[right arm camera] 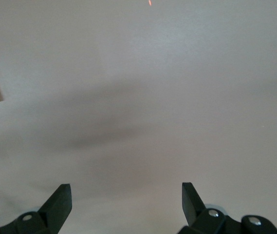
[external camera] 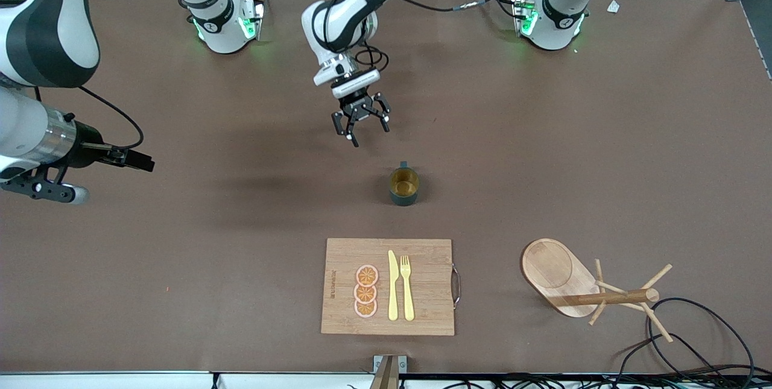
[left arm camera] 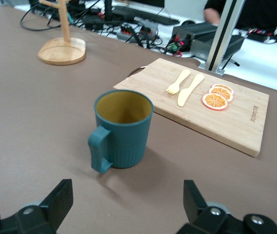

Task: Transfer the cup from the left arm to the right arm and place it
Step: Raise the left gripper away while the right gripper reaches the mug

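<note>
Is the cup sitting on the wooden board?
No, the cup stands on the bare table, apart from the board.

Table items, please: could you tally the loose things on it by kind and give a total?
Cup: 1
Cutting board: 1
Orange slices: 3
Knife: 1
Fork: 1
Peg rack: 1
Total: 8
</note>
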`<state>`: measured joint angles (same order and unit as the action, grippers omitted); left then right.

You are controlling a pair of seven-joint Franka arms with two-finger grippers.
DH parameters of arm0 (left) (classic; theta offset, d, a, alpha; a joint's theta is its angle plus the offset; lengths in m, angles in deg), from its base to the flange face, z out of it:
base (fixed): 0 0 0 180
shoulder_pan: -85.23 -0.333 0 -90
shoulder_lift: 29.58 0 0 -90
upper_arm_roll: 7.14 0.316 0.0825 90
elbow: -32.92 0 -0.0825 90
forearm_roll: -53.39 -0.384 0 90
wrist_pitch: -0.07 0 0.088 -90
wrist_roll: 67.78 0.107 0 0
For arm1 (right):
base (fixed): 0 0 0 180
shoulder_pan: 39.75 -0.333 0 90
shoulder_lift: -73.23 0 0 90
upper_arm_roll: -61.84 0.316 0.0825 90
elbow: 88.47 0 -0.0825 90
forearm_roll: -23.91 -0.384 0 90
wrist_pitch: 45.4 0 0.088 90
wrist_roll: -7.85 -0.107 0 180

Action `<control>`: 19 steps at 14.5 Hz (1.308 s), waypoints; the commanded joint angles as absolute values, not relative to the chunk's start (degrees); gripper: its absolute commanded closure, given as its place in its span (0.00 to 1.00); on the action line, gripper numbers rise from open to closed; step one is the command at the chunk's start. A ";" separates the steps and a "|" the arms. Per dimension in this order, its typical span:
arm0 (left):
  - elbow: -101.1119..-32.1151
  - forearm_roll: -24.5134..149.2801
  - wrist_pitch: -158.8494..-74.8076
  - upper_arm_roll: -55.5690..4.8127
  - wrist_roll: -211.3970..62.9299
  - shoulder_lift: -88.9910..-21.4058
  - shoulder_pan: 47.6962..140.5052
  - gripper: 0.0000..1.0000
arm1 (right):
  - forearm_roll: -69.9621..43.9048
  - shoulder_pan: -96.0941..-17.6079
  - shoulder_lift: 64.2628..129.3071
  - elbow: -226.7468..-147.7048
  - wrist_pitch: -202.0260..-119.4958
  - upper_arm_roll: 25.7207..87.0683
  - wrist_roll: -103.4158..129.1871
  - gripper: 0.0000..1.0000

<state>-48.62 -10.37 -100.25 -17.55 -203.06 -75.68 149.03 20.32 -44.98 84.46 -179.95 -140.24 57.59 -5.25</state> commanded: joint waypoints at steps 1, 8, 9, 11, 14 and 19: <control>-50.13 -3.06 -99.95 -17.69 -197.88 -68.88 147.81 0.00 | 19.33 -46.16 86.23 -180.75 -141.82 57.54 -8.92 0.00; -50.05 9.96 -100.12 -17.69 -182.07 -57.80 138.86 0.00 | 17.94 -58.54 91.85 -180.84 -149.28 57.54 -15.35 0.00; -49.96 11.28 -100.21 -17.69 -179.78 -56.57 136.93 0.00 | 16.62 -60.39 92.56 -180.84 -150.94 57.45 -15.44 0.00; -49.87 15.66 -100.21 -17.78 -174.42 -54.55 132.71 0.00 | 15.47 -63.64 94.41 -180.84 -154.20 57.54 -15.35 0.00; -48.56 21.55 -100.39 -17.77 -164.42 -51.82 125.16 0.00 | 13.98 -68.30 97.22 -180.75 -159.64 57.89 -15.44 0.00; -47.06 28.06 -100.56 -17.86 -147.53 -49.36 113.63 0.00 | 12.74 -75.25 102.49 -179.88 -167.65 57.89 -23.16 0.00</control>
